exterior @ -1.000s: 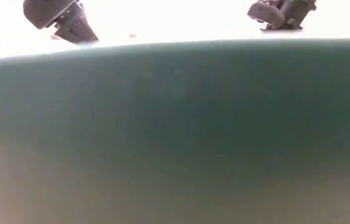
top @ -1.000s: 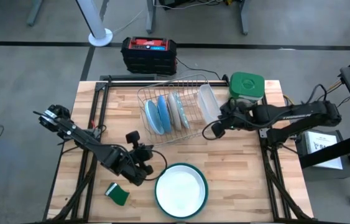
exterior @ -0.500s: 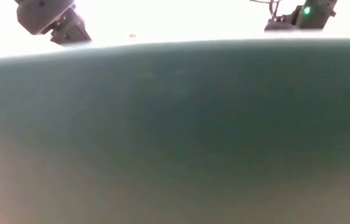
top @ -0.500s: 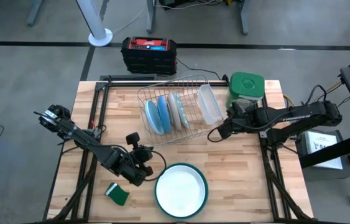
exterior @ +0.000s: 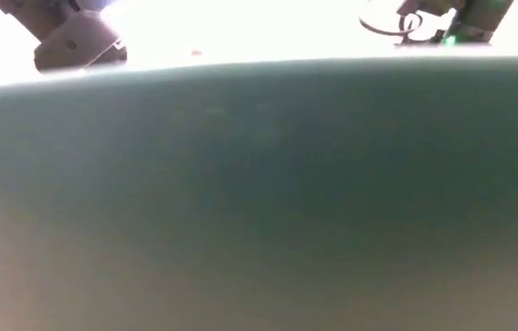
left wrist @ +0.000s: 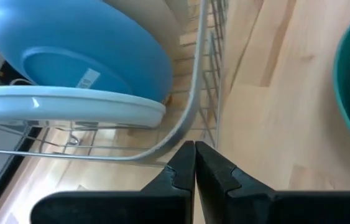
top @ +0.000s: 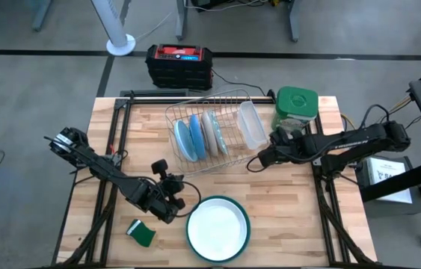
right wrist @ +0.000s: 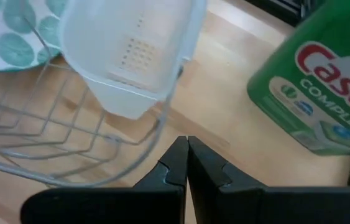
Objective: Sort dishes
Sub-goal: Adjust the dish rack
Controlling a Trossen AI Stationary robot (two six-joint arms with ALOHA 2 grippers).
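Observation:
The wire dish rack [top: 210, 127] at the table's far middle holds light blue plates [top: 186, 139] and pale plates [top: 214, 131], standing on edge between its wires. A large white plate with a teal rim [top: 217, 228] lies flat near the front edge, and its rim fills the low view [exterior: 259, 202]. My left gripper [top: 171, 181] is shut and hovers between that plate and the rack's near left corner [left wrist: 181, 134]. My right gripper [top: 253, 159] is shut, just off the rack's right end, below the clear holder [right wrist: 131, 56].
A green-lidded container [top: 296, 104] stands at the back right, close to my right arm; its label shows in the right wrist view [right wrist: 324, 81]. A small green sponge [top: 143, 233] lies front left. Bare wood [top: 292, 209] shows at the front right.
My right gripper has sunk toward the table beside the rack's right end and rolled a little, staying shut. My left gripper has dipped slightly near the rack's near left corner. No dish has moved.

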